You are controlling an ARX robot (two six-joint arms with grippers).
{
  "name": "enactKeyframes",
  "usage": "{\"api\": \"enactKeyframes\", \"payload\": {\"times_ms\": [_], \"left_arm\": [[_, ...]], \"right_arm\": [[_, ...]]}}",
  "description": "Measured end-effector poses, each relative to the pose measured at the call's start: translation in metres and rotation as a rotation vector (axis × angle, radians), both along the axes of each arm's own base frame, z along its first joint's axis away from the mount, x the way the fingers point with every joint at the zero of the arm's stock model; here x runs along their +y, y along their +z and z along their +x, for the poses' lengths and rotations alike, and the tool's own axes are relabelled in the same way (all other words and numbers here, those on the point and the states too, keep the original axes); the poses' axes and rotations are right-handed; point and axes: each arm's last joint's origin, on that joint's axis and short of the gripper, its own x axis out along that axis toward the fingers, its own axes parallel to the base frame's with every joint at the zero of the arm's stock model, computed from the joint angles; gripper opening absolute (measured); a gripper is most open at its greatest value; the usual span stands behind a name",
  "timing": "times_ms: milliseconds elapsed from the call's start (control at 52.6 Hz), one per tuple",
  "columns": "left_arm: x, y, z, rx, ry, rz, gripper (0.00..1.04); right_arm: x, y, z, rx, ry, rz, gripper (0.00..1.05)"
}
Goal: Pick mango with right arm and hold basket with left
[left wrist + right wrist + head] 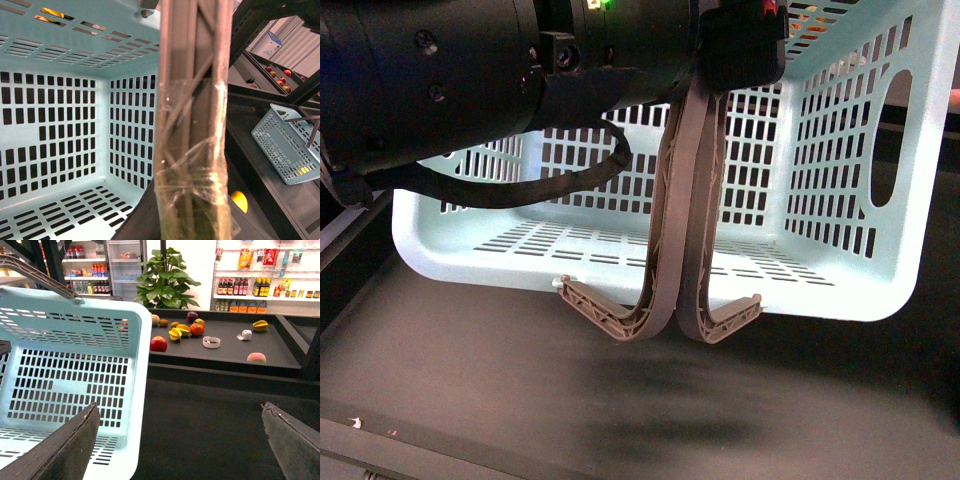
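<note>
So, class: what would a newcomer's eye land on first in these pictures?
The big aqua basket, empty, fills the front view, its two grey-brown handles gripped together by the left claw at the top. In the right wrist view, bright fruit lies scattered on a dark shelf beyond the open right claw.

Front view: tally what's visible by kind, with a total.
basket: 1
swing handles: 2
left arm: 1
Total: 4
</note>
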Motion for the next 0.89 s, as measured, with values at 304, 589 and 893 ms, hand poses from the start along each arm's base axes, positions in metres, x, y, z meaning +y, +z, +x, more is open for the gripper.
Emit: {"api": "enactKeyframes", "payload": {"times_ms": [304,589,893], "left_arm": [[0.000,0.000,0.000,0.000,0.000,0.000,0.09],[0.000,0.000,0.000,0.000,0.000,0.000,0.09],[0.000,0.000,0.000,0.000,-0.002,0.000,0.09]], "right_arm": [[0.000,0.000,0.000,0.000,0.000,0.000,0.97],[-0.003,0.005,0.002,-0.045,-0.147,-0.071,0.97],[-0.044,-0.009,0.045,0.097,-0.246,-0.233,0.97]]}}
